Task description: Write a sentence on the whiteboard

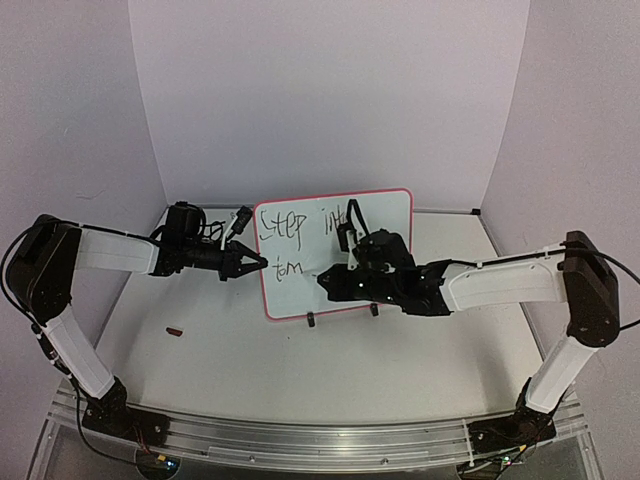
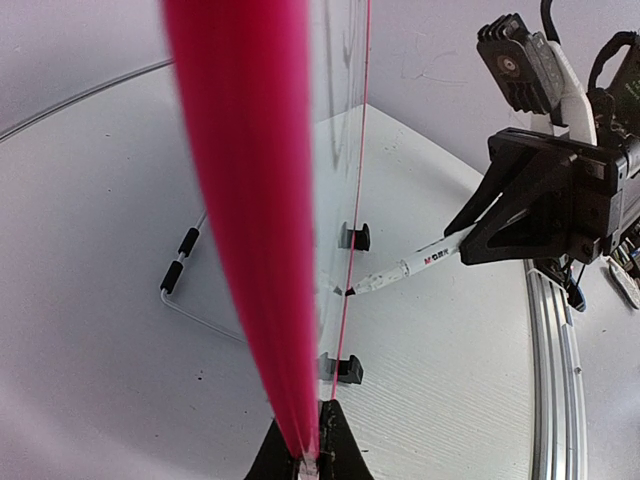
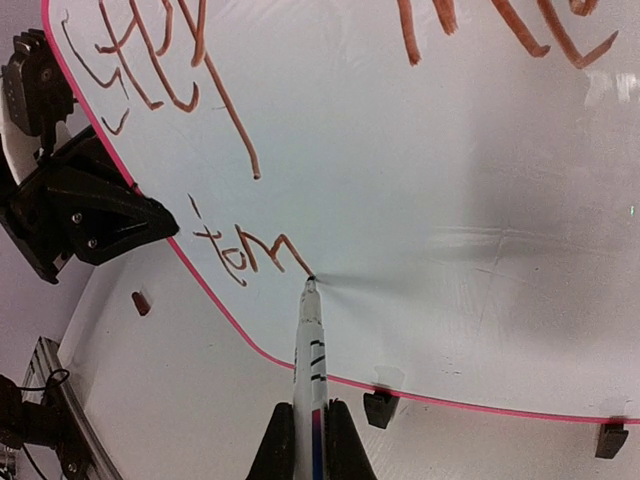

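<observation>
The right gripper (image 3: 310,430) clamps the marker (image 3: 309,335), tip just ahead on the whiteboard (image 3: 450,230); the left gripper (image 1: 258,262) pinches its edge. The sentence (image 1: 282,228) looks unfinished, line two barely begun.

Whiteboard (image 1: 385,215) glossy, smooth white face, thin pink-red rim, counter (image 1: 220,360) matt white, marker (image 3: 309,340) smooth white plastic barrel, right pincer (image 3: 310,440) matt black plastic, rail (image 1: 300,435) ribbed bare metal with dull sheen
</observation>
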Robot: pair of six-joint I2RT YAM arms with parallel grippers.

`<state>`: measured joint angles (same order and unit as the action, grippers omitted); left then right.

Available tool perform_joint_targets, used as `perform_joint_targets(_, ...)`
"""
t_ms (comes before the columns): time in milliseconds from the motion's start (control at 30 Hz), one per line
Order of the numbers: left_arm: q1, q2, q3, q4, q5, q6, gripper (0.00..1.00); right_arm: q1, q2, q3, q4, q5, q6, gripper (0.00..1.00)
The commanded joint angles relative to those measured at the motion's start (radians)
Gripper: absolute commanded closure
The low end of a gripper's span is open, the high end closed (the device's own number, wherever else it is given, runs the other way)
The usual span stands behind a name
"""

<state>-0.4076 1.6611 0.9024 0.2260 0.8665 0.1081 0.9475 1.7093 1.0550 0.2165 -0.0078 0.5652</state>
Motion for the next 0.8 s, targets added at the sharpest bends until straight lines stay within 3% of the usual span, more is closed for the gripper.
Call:
perform_joint_targets(0,-0.005,0.026,-0.003,-0.062,-0.132,0.048,1.00,-0.004,-0.067,0.004,0.018,-0.038,-0.015,1.00)
perform_joint_targets(300,-0.005,0.019,-0.005,-0.062,-0.131,0.047,1.00,-0.008,-0.107,-0.024,0.011,0.064,-0.010,1.00)
perform_joint_targets(767,-0.005,0.021,-0.005,-0.062,-0.133,0.048,1.00,-0.041,-0.057,0.008,0.020,0.016,-0.007,1.00)
